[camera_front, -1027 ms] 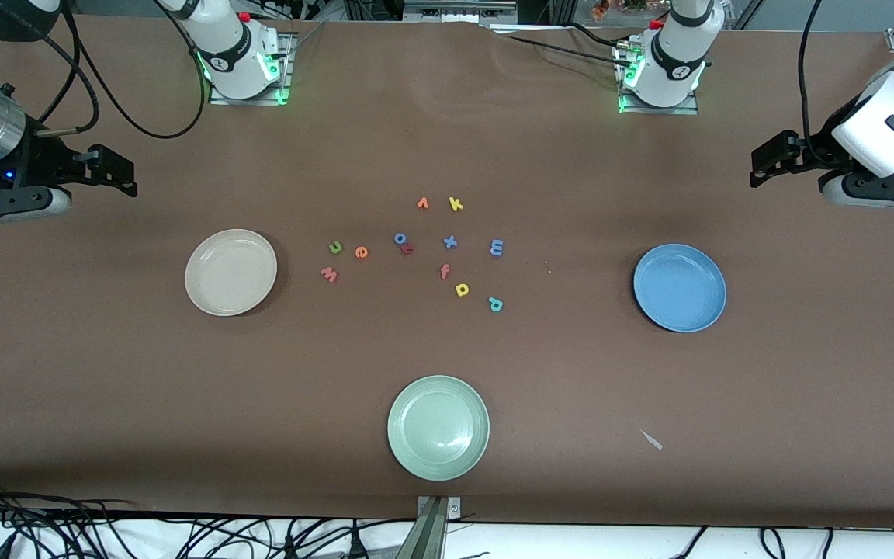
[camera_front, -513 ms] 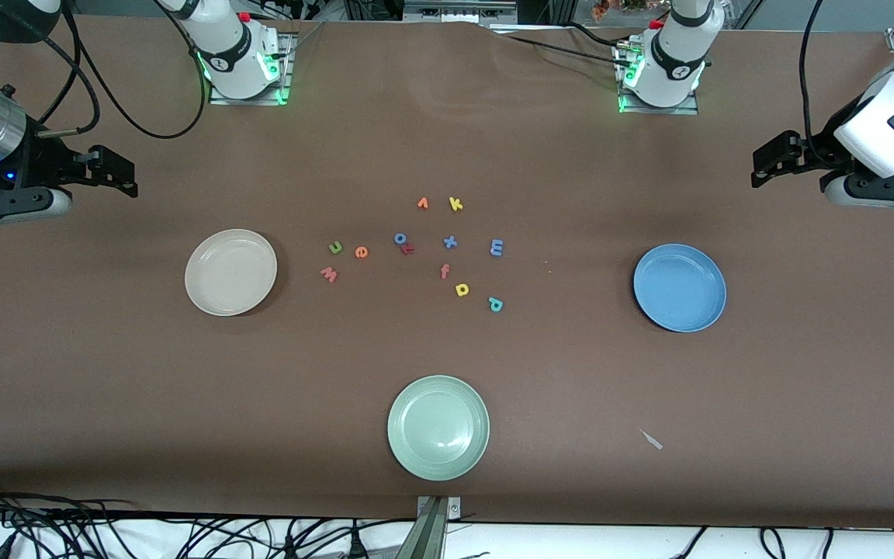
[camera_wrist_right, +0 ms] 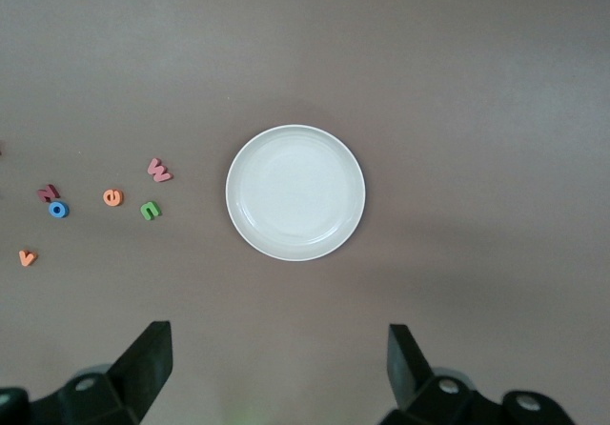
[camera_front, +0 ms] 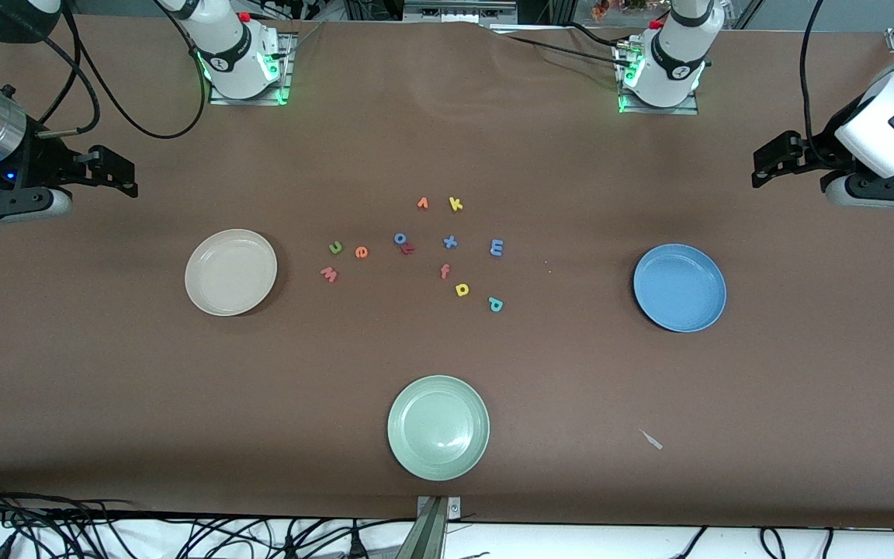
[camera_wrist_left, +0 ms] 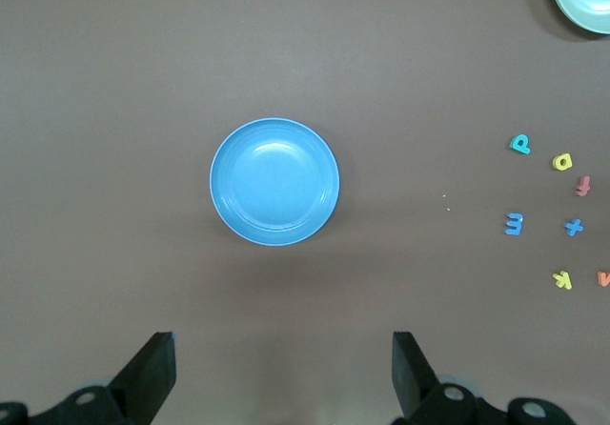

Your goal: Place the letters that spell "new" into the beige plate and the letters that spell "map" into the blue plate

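Brown matte counter (camera_front: 571, 388), smooth sheet cover, my two bases along its edge farthest from the front camera.

Three round shallow plates, all empty. Beige plate (camera_front: 230, 272) toward my right arm's end; blue plate (camera_front: 679, 287) toward my left arm's end; pale green plate (camera_front: 438, 427) by the counter edge nearest the front camera, midway along.

My right jaws (camera_wrist_right: 276, 368) hang released, spread wide, holding nothing, over the counter at my right arm's end, waiting. My left jaws (camera_wrist_left: 284, 373) hang the same, released and bare, over my left arm's end, waiting.

Small flat foam letters scattered mid-counter between the beige and blue plates, none in a plate. Green n (camera_front: 335, 247), orange e (camera_front: 361, 251), salmon-pink w (camera_front: 329, 273) clustered nearest the beige plate. Blue m (camera_front: 497, 247), yellow a (camera_front: 462, 289), teal p (camera_front: 495, 304) on the blue plate's side. Also orange v (camera_front: 422, 203), yellow k (camera_front: 455, 204), blue x (camera_front: 450, 242), pink f (camera_front: 445, 271), blue o (camera_front: 400, 238) touching a dark red letter (camera_front: 409, 249).
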